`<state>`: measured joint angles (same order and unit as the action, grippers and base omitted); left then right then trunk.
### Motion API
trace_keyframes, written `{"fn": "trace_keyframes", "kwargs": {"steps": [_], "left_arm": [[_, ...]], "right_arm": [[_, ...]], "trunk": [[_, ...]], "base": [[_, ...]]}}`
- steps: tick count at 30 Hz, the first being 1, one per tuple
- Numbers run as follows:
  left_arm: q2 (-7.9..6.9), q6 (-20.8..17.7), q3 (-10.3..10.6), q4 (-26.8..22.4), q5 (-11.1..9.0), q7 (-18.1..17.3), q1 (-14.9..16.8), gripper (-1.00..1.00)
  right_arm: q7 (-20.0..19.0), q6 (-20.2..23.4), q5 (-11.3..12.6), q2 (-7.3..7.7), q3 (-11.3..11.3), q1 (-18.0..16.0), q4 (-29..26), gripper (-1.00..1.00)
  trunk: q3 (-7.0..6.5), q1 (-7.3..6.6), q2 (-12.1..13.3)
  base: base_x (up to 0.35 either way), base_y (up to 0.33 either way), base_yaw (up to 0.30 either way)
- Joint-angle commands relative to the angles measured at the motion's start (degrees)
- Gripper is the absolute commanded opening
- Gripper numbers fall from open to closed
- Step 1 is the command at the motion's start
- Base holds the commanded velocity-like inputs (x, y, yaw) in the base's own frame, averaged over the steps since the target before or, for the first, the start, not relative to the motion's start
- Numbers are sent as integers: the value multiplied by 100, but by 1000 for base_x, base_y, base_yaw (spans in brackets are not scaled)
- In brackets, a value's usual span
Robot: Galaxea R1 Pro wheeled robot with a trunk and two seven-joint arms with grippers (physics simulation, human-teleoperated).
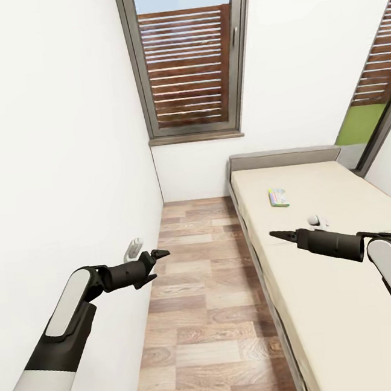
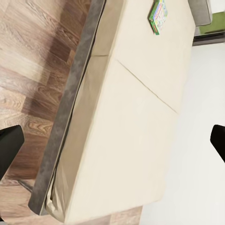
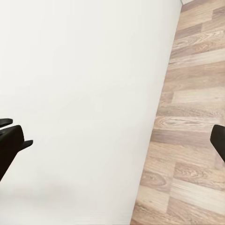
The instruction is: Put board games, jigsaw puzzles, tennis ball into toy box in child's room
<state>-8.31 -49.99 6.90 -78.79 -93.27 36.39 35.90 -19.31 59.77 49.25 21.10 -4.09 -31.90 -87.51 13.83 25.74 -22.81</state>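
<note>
1. White walls, a wood-plank floor (image 1: 208,303), and a slatted window (image 1: 189,62) at the far end.
2. The bed (image 1: 329,302) has a plain beige mattress; one board game (image 1: 278,197) lies flat near its headboard.
3. The left gripper (image 1: 158,263) is spread wide and empty over the floor.
4. The right gripper (image 1: 280,235) is spread wide and empty above the bed.

- Pale wood-plank floor (image 1: 206,291), grained and faintly satin.
- Wide beige bed (image 1: 344,275), smooth matt cloth mattress, grey upholstered frame.
- Plain white walls (image 1: 50,145), matt.
- Brown slatted wooden shutter (image 1: 188,63).
</note>
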Motion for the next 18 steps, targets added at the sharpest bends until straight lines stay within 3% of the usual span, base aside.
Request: {"fn": "trace_keyframes", "kwargs": {"steps": [1, 18], "left_arm": [[-4, 7, 7, -5, -60, 59, 6, 100], [24, 7, 29, -13, 125, 53, 5, 100]], "right_arm": [[-59, 23, -55, 0, -7, -6, -1, 100], [-63, 23, -61, -1, 11, -1, -3, 100]], "trunk": [[11, 5, -11], [11, 5, -11]], "base": [[125, 45, -2], [240, 77, -1]]}}
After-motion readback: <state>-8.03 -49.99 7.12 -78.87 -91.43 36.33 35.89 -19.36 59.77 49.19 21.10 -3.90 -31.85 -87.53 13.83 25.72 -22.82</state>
